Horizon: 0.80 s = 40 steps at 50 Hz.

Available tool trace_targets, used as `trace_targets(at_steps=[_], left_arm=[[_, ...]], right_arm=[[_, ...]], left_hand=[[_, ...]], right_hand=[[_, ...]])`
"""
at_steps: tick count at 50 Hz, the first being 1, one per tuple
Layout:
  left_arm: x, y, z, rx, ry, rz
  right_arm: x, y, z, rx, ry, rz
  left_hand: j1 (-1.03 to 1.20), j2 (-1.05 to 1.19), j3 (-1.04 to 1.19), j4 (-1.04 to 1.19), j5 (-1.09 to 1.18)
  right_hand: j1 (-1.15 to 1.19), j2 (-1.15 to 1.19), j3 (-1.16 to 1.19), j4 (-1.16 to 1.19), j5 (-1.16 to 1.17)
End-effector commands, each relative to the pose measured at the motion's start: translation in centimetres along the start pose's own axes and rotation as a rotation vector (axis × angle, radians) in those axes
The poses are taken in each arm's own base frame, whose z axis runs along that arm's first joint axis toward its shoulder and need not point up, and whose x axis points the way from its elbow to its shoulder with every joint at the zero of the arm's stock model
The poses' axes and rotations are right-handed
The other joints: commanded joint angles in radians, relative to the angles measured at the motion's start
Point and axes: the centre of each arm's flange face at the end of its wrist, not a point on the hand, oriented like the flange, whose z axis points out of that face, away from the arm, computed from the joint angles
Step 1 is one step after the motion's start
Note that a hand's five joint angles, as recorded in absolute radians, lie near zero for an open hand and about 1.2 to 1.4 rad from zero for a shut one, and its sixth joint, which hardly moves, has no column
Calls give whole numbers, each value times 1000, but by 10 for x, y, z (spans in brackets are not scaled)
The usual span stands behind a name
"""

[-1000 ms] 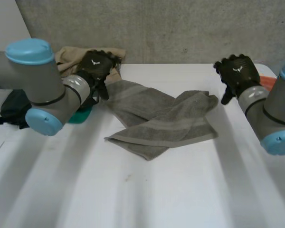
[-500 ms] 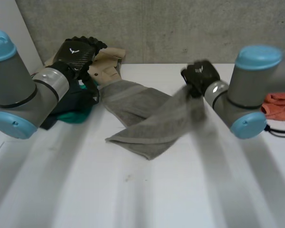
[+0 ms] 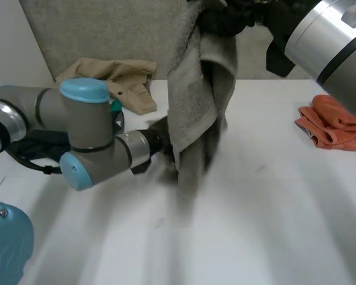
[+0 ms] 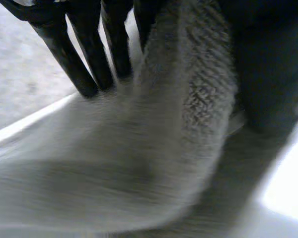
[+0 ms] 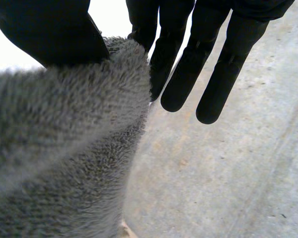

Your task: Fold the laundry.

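Note:
A grey towel (image 3: 199, 89) hangs in a long bunch above the white table (image 3: 273, 214), its lower end near the tabletop. My right hand (image 3: 225, 15) holds it at the top end. In the right wrist view the thumb (image 5: 49, 29) pinches the towel's edge (image 5: 64, 129) against one finger, while the other fingers (image 5: 213, 74) stick out straight. My left arm reaches across from the left, and my left hand (image 3: 156, 141) sits against the towel's lower part, half behind it. In the left wrist view a thick fold of towel (image 4: 188, 109) runs along my left hand (image 4: 84, 64).
A tan garment (image 3: 121, 77) lies at the back left of the table, with a bit of teal cloth (image 3: 115, 107) behind my left arm. An orange cloth (image 3: 335, 122) lies folded at the right. A concrete wall stands behind the table.
My right hand has closed on the towel and lifted it off the table, high up. My left arm has swung from the tan garment over to the hanging towel's lower part.

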Motion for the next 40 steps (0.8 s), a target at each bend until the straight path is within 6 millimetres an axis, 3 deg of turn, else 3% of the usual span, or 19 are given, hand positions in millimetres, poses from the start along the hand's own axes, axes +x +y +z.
trace_targets(at_steps=[1, 3, 6, 8, 12, 16, 19, 22, 25, 27, 29, 31, 32, 34, 40], left_arm=[[-26, -32, -20, 31, -228, -15], [-43, -56, -40, 65, -375, -3], [-38, -78, -66, 89, -417, 15], [-23, -92, -85, 112, -399, 33], [9, -98, -108, 117, -353, 52], [33, -71, -104, 39, -346, 37], [38, -51, -96, -26, -372, 26], [41, -11, -76, -161, -436, 21], [40, 12, -61, -225, -472, 15], [39, 17, -54, -232, -480, 14], [36, 16, -46, -217, -483, 9], [34, 12, -42, -196, -482, 6], [32, 7, -42, -180, -480, 3], [29, 0, -43, -162, -479, 2], [18, -18, -68, -129, -492, -8]], right_arm=[[37, 13, 5, -15, 116, -21], [56, 25, 6, -39, 172, -37], [83, 45, 4, -89, 257, -43], [99, 66, 1, -151, 311, -27], [117, 112, -6, -271, 362, 28], [116, 174, -16, -440, 362, 101], [111, 205, -21, -516, 347, 109], [105, 250, -24, -607, 335, 82], [106, 276, -23, -647, 365, 29], [108, 285, -23, -662, 390, 10], [110, 291, -23, -675, 430, -14], [111, 291, -23, -675, 458, -22], [111, 288, -23, -675, 485, -23], [108, 282, -22, -673, 501, -18], [90, 235, -30, -693, 501, -30]], left_hand=[[880, 870, 856, 864, 849], [880, 870, 856, 864, 849], [880, 870, 856, 864, 849], [880, 870, 856, 864, 849], [880, 870, 856, 864, 849], [880, 870, 856, 864, 849], [880, 870, 856, 864, 849], [880, 870, 856, 864, 849], [808, 798, 783, 792, 777], [699, 689, 674, 683, 668], [491, 481, 466, 475, 460], [207, 197, 182, 191, 176], [-68, -78, -93, -84, -99], [-179, -189, -204, -195, -210], [-341, -352, -366, -358, -372]], right_hand=[[276, 225, 211, 203, 243], [276, 225, 211, 203, 243], [276, 225, 211, 203, 243], [276, 225, 211, 203, 243], [276, 225, 211, 203, 243], [276, 225, 211, 203, 243], [276, 225, 211, 203, 243], [276, 225, 211, 203, 243], [276, 225, 211, 203, 243], [276, 225, 211, 203, 243], [62, 11, -2, -11, 29], [-231, -282, -295, -304, -264], [-613, -664, -678, -686, -646], [-848, -899, -913, -921, -881], [-946, -997, -1010, -1019, -979]])
